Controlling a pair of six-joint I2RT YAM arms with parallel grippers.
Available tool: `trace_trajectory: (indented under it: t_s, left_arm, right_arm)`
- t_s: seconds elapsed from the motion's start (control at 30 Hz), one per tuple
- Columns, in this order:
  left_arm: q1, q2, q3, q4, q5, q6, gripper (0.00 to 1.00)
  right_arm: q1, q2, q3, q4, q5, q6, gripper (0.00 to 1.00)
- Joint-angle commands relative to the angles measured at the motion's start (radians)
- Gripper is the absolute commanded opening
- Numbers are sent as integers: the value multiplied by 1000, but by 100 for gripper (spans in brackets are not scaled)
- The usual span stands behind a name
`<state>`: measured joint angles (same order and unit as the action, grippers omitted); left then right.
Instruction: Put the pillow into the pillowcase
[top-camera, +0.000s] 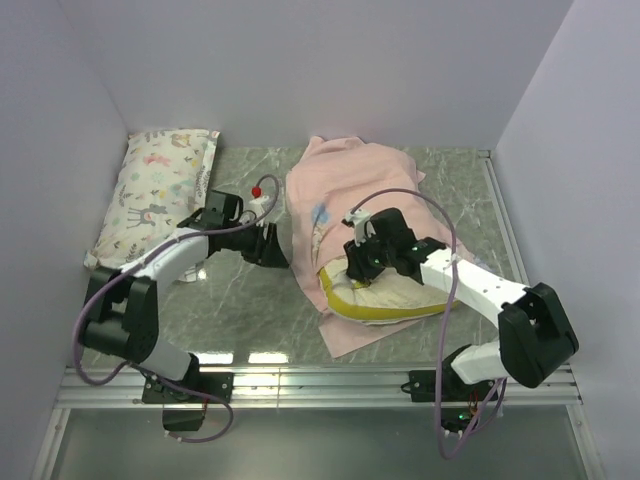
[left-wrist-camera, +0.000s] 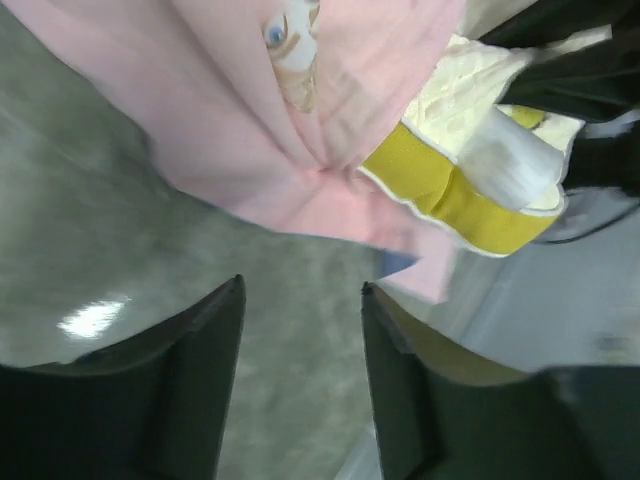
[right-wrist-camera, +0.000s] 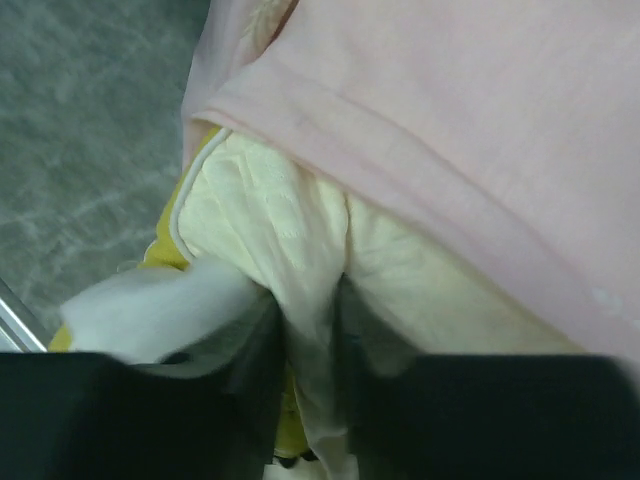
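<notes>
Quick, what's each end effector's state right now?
Left end effector: open, holding nothing.
Right end effector: partly open, letting go of the pillow.

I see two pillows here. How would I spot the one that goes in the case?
Find the pink pillowcase in the middle of the marbled table. The pillow pokes out of its near end, between the right gripper's fingers. It is cream with a yellow side band, unlike the animal-print pillow in the far left corner.
</notes>
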<state>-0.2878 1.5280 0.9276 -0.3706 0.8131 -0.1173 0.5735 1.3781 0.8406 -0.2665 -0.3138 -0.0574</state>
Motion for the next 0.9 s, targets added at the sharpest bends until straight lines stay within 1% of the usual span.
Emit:
trace_trajectory:
  t_s: [0.0,0.03,0.07,0.1,0.13,0.17,0.27,0.3,0.33,0.37,0.4,0.43,0.47,0.5,0.57,0.7,0.77,0.8,0.83,0.87]
  left_arm:
    - [-33,-121,106,-10,-152,241,59]
    - [-53,-130,126,-16,-234,266,61]
    - [-113,-131,143,-13,-285,289,65]
    - [-146,-129,166,-4,-331,319,67]
    - [-174,-114,175,10,-372,333,70]
    - [-236,-98,186,34,-435,347,72]
    - [-341,-8,247,77,-552,399,74]
    - [-356,16,281,87,-568,407,75]
    - [-385,73,301,85,-580,419,76]
    - [-398,101,321,81,-591,430,76]
    - [-407,122,350,84,-589,447,77]
    - [-425,159,358,90,-594,456,77]
    - [-435,179,369,88,-597,468,78]
    - [-442,193,382,91,-601,493,78]
    - [-459,224,392,93,-603,515,79]
    - [-468,261,409,94,-585,539,78]
    - [-470,277,405,114,-577,533,73]
    - [-468,287,410,117,-577,504,68]
    - [-464,309,416,113,-586,490,51]
    - [-459,320,427,105,-578,475,41]
  right_arm:
    - [-24,-106,71,-126,-14,-16,49]
    - [-24,-178,74,-146,-19,-18,69]
    - [-26,-210,78,-170,-19,-39,74]
    - [-29,-246,83,-241,-18,-54,78]
    - [-37,-251,90,-276,-10,-68,79]
    - [-50,-252,80,-298,28,-84,79]
    - [-124,-272,48,-348,106,-143,79]
    - [-138,-275,51,-390,117,-153,78]
    - [-156,-274,55,-416,127,-165,77]
    - [-158,-271,61,-440,165,-189,76]
    - [-178,-263,63,-483,165,-200,74]
    - [-232,-257,74,-490,151,-208,73]
    - [-250,-246,95,-506,153,-234,72]
    - [-259,-225,97,-522,194,-246,71]
    - [-279,-203,85,-528,223,-290,71]
    - [-299,-110,89,-603,206,-338,73]
    - [-300,-62,71,-590,206,-346,74]
    - [-302,-19,60,-536,215,-340,73]
    - [-302,8,49,-501,254,-340,72]
    - [-301,42,40,-461,278,-329,70]
